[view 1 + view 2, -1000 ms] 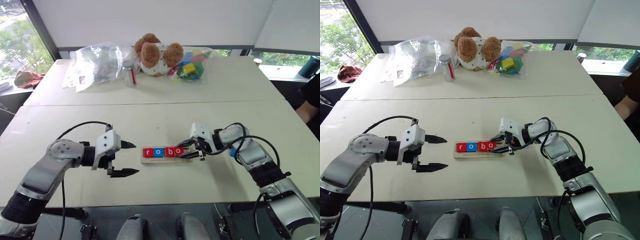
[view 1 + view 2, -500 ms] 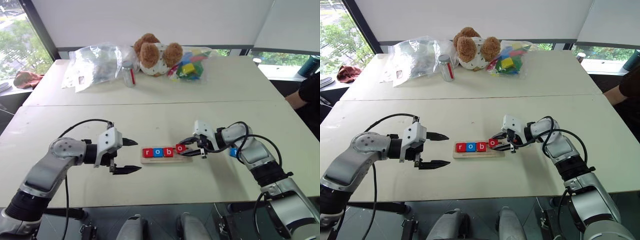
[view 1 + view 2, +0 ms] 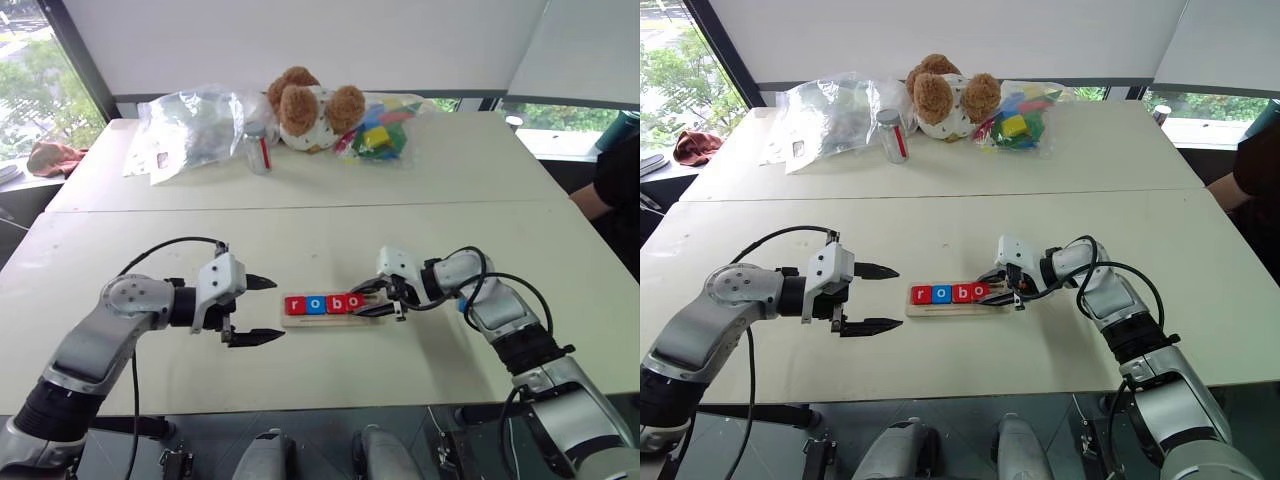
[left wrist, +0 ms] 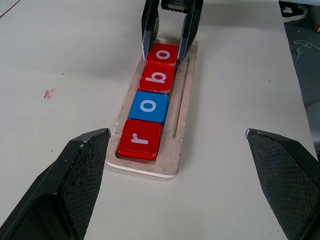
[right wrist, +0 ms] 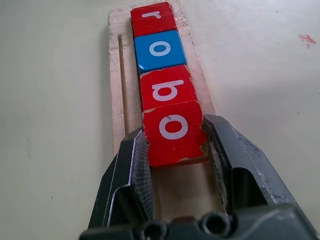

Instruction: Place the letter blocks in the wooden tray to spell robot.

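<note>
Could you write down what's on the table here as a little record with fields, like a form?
tray: wooden tray on white table
tiles in tray: r, o, b, o
right gripper: shut on red o tile
left gripper: open, holding nothing, left of the tray
far edge of table: teddy bear, plastic bags, small jar

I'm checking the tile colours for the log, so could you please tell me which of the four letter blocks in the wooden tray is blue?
The first "o" block, second in the row between the red "r" and red "b"; the other three are red.
</note>
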Available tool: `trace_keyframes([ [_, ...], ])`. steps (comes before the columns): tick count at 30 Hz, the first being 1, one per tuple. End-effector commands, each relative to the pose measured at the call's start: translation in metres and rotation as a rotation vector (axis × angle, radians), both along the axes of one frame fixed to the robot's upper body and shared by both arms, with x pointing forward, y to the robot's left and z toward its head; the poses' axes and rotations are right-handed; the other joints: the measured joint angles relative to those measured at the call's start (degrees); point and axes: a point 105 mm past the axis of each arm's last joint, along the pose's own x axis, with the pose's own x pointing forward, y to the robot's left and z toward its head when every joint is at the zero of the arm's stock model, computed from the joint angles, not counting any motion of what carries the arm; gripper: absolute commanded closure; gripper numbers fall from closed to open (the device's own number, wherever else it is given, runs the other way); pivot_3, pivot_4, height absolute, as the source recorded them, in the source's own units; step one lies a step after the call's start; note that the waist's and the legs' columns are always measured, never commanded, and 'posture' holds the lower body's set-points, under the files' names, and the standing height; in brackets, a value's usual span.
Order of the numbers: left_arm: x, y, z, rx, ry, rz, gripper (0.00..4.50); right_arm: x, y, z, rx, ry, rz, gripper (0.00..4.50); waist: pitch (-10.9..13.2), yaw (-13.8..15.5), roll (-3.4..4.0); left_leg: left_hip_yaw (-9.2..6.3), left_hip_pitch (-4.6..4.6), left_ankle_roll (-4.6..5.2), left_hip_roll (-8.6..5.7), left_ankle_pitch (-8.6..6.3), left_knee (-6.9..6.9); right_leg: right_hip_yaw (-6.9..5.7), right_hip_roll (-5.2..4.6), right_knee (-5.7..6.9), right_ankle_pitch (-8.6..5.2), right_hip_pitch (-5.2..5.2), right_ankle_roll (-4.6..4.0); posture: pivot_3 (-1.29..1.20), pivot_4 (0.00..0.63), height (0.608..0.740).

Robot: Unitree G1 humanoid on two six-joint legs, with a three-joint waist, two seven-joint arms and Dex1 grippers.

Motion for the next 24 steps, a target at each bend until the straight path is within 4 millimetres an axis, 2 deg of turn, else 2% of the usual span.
trace_keyframes([
  [1, 0.001, 0.000, 0.005, -0.003, -0.032, 0.001, 0.00, -0.001, 0.008, 0.008, 0.013, -0.038, 0.035, 3.36, 0.00, -0.02, 0.00, 0.00, 0.00, 0.00, 0.00, 0.00, 0.00, 0.00, 0.00, 0.00, 0.00, 0.00, 0.00, 0.00, 0.150, 0.740],
  [11, 0.004, -0.002, 0.003, -0.007, -0.038, 0.004, 0.00, 0.000, 0.008, 0.007, 0.009, -0.043, 0.031, 3.36, 0.00, -0.04, 0.00, 0.00, 0.00, -0.02, 0.00, 0.01, 0.00, 0.00, 0.00, 0.00, 0.00, 0.00, 0.00, 0.00, 0.150, 0.740],
  [12, 0.004, -0.002, 0.003, -0.007, -0.038, 0.004, 0.00, 0.000, 0.008, 0.008, 0.011, -0.049, 0.028, 2.30, 0.00, -0.04, 0.00, 0.00, 0.00, -0.02, 0.00, 0.01, 0.00, 0.00, 0.00, 0.01, 0.00, 0.00, 0.00, 0.00, 0.150, 0.740],
  [16, 0.005, -0.002, 0.003, -0.010, -0.039, 0.005, 0.00, 0.003, 0.009, 0.019, 0.037, -0.087, 0.003, 0.36, 0.00, -0.03, 0.00, 0.00, 0.00, -0.02, 0.00, 0.01, 0.00, 0.00, 0.00, 0.00, 0.00, -0.01, 0.00, 0.00, 0.150, 0.740],
  [20, 0.006, -0.002, 0.003, -0.013, -0.041, 0.005, 0.00, 0.001, 0.009, 0.030, 0.067, -0.112, -0.016, 0.36, 0.00, -0.01, 0.00, 0.00, -0.01, -0.03, 0.00, 0.01, -0.02, 0.00, 0.00, 0.00, 0.00, -0.03, 0.00, 0.00, 0.150, 0.740],
  [24, 0.007, -0.003, 0.002, -0.015, -0.042, 0.002, 0.00, -0.002, 0.008, 0.029, 0.063, -0.118, -0.027, 0.36, 0.00, 0.06, 0.00, -0.01, -0.01, -0.03, 0.00, 0.01, -0.02, 0.00, -0.01, 0.00, 0.00, -0.02, 0.00, 0.00, 0.150, 0.740],
])
